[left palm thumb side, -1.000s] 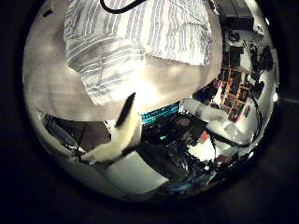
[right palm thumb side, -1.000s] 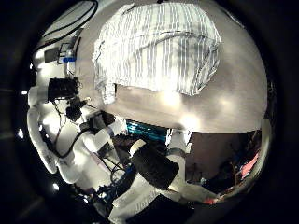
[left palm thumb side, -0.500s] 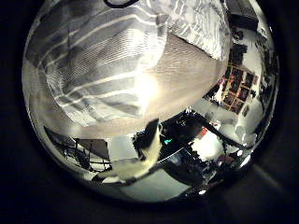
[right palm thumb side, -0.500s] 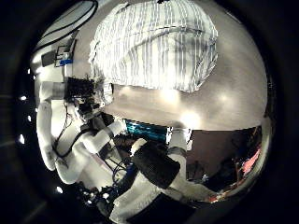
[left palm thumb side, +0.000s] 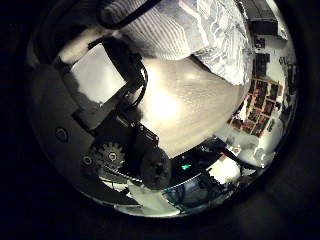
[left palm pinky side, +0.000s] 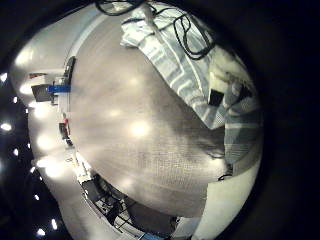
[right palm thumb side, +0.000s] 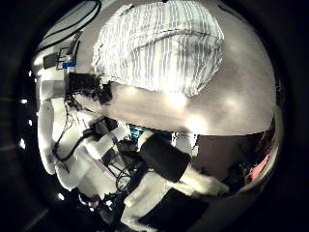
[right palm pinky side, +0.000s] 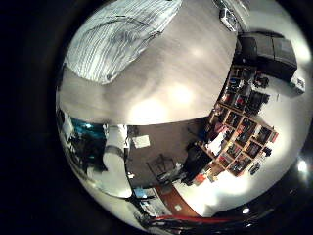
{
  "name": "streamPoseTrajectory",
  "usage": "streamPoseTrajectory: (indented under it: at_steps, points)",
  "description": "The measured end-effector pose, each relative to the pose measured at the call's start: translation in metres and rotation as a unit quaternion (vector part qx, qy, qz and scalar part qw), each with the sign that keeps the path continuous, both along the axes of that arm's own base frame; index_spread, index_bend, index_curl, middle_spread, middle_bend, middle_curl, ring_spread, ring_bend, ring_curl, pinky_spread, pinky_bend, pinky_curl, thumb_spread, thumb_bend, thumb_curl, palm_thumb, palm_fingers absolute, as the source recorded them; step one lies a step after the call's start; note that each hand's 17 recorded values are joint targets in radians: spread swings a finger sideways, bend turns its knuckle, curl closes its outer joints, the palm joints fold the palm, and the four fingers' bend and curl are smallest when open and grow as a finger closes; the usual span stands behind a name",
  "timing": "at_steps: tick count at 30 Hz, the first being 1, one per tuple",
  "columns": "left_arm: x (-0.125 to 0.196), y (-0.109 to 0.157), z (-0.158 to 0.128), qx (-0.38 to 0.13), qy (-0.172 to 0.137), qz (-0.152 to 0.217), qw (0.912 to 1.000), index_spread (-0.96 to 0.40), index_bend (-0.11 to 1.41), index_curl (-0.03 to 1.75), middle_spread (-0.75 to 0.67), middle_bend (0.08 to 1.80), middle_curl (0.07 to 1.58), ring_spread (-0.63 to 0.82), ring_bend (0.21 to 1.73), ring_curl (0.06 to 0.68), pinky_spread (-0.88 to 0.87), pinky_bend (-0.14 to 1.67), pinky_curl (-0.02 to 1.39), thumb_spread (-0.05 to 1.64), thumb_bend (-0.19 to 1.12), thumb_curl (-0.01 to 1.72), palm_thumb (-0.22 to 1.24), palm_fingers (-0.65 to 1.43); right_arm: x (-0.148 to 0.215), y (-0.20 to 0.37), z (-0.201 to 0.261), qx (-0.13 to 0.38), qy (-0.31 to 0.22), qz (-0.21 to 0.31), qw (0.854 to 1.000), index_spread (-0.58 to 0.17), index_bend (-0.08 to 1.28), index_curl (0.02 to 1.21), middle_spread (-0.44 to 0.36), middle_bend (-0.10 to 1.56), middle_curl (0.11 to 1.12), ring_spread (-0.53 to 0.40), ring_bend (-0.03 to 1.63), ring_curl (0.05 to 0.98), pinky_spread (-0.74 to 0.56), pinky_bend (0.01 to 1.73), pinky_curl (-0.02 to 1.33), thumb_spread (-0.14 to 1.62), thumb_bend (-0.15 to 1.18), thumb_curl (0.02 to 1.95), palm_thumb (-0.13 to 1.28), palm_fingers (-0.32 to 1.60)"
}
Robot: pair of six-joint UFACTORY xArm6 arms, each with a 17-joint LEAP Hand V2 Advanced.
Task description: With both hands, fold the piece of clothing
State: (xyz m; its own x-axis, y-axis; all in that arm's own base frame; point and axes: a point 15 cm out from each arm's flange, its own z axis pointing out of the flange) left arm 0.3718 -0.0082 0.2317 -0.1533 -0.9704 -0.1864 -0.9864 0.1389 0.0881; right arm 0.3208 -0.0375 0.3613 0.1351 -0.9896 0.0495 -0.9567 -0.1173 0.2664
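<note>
A striped garment (right palm thumb side: 164, 43) lies folded on the table (right palm thumb side: 227, 106) in the right thumb side palm view, away from my right hand (right palm thumb side: 169, 159), whose fingers are relaxed and hold nothing. The left hand (right palm thumb side: 85, 87) sits at the garment's edge there. In the left thumb side palm view my left hand's fingers (left palm thumb side: 110, 125) curl close in front of the palm, with the garment (left palm thumb side: 195, 30) just beyond them. The right little finger side palm view shows the garment (right palm pinky side: 122, 39) on the table (right palm pinky side: 186, 88).
The table's bare top (left palm pinky side: 130, 130) spreads wide beside the garment in the left little finger side palm view. Small items (left palm pinky side: 58, 88) stand at its far edge. Shelves with clutter (right palm pinky side: 240, 108) stand beyond the table in the right little finger side palm view.
My left hand has come to the garment's edge and its fingers have curled in front of the palm. The right hand's views are almost the same.
</note>
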Motion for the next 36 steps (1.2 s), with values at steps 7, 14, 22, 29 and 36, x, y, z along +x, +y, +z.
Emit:
streamPoseTrajectory:
  at_steps: [7, 14, 22, 29, 36]
  points:
    - [0.001, -0.015, 0.049, -0.005, 0.017, -0.012, 0.9998, -0.55, 0.58, 0.78, -0.47, 0.99, 0.9, -0.44, 1.42, 0.522, -0.54, 1.21, 0.72, 1.02, 0.06, 0.56, 0.87, 1.01, 0.002, 0.004, -0.043, 0.003, 0.04, 0.007, 0.999, -0.372, 0.13, 0.19, -0.147, 0.27, 0.38, -0.156, 0.82, 0.413, -0.07, 0.63, 0.39, 1.26, -0.02, 0.26, 0.35, 0.41]
    - [-0.005, -0.024, 0.065, 0.003, 0.064, -0.022, 0.9977, -0.62, 0.58, 0.93, -0.52, 1.0, 0.97, -0.44, 1.47, 0.537, -0.56, 1.24, 0.75, 1.03, 0.02, 0.59, 0.88, 0.95, -0.004, 0.031, -0.135, 0.024, 0.061, 0.021, 0.998, -0.314, 0.13, 0.18, -0.15, 0.37, 0.42, -0.239, 0.97, 0.467, -0.29, 0.8, 0.41, 1.22, -0.01, 0.28, 0.37, 0.47]
    - [0.0, -0.026, 0.083, 0.003, 0.059, -0.02, 0.9981, -0.67, 0.54, 1.08, -0.55, 1.01, 1.03, -0.43, 1.51, 0.542, -0.57, 1.27, 0.77, 1.05, -0.01, 0.62, 0.89, 0.92, -0.004, 0.05, -0.18, 0.033, 0.04, 0.027, 0.998, -0.262, 0.24, 0.28, -0.102, 0.42, 0.44, -0.18, 0.79, 0.436, -0.07, 0.61, 0.35, 1.16, -0.02, 0.3, 0.37, 0.23]
    - [0.004, -0.033, 0.1, 0.004, 0.062, -0.023, 0.9978, -0.7, 0.5, 1.18, -0.57, 1.0, 1.07, -0.42, 1.51, 0.538, -0.58, 1.27, 0.78, 1.05, -0.01, 0.63, 0.89, 0.91, 0.001, 0.054, -0.2, 0.029, 0.026, 0.018, 0.999, -0.241, 0.21, 0.32, -0.074, 0.38, 0.43, -0.146, 0.75, 0.41, 0.02, 0.59, 0.32, 1.11, -0.02, 0.31, 0.38, 0.26]
    - [0.0, -0.034, 0.11, 0.002, 0.071, -0.023, 0.9972, -0.71, 0.45, 1.26, -0.58, 0.98, 1.09, -0.42, 1.51, 0.532, -0.58, 1.26, 0.79, 1.05, -0.01, 0.64, 0.88, 0.92, 0.029, 0.057, -0.192, 0.022, -0.032, 0.003, 0.999, -0.374, 0.27, 0.36, -0.229, 0.57, 0.52, -0.285, 0.93, 0.443, -0.36, 0.8, 0.32, 1.09, 0.11, 0.4, 0.77, 1.01]
